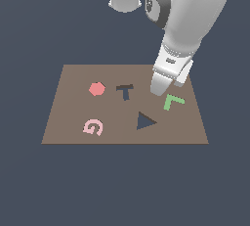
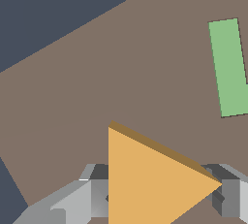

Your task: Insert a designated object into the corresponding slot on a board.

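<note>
In the wrist view the orange-yellow triangle piece [image 2: 150,179] sits between my gripper's [image 2: 160,191] two grey fingers [image 2: 72,203], which press against its flat side and its tip. In the exterior view the gripper [image 1: 158,92] is low over the brown board [image 1: 68,107], just beside the green L [image 1: 172,101], and it hides the triangle piece. The dark triangle slot [image 1: 145,121] lies open on the board, a short way nearer the front edge than the gripper.
The board [image 2: 121,72] also carries a dark T cut-out [image 1: 125,91], a red hexagon [image 1: 97,89] and a pink G [image 1: 93,126]. The green L [image 2: 230,68] lies close to the gripper. Dark blue floor surrounds the board.
</note>
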Robot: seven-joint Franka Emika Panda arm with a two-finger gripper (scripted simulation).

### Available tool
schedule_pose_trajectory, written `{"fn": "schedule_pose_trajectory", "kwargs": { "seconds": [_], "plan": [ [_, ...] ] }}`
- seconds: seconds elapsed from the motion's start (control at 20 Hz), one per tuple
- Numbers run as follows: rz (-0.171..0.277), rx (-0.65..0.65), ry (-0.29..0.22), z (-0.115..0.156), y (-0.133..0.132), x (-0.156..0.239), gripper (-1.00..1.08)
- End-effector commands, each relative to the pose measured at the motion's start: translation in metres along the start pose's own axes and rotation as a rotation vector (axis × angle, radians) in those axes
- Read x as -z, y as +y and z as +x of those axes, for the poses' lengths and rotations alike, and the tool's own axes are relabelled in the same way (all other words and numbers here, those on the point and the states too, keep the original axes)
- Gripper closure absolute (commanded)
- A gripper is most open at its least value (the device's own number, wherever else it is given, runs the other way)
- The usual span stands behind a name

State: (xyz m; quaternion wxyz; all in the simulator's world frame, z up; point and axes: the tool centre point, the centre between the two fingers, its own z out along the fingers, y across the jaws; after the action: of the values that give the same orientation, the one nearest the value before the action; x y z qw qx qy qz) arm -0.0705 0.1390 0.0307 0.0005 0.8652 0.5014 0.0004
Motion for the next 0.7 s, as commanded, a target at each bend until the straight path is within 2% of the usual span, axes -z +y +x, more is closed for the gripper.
{"fn": "schedule_pose_trajectory", "kwargs": {
  "seconds": [0.0,0.65],
  "plan": [
    [0.001,0.001,-0.001,0.0002,-0.0007,-0.0008,1.08],
    [0.001,-0.026,-0.001,0.0025,0.0003,0.0028,1.08]
  ]
}}
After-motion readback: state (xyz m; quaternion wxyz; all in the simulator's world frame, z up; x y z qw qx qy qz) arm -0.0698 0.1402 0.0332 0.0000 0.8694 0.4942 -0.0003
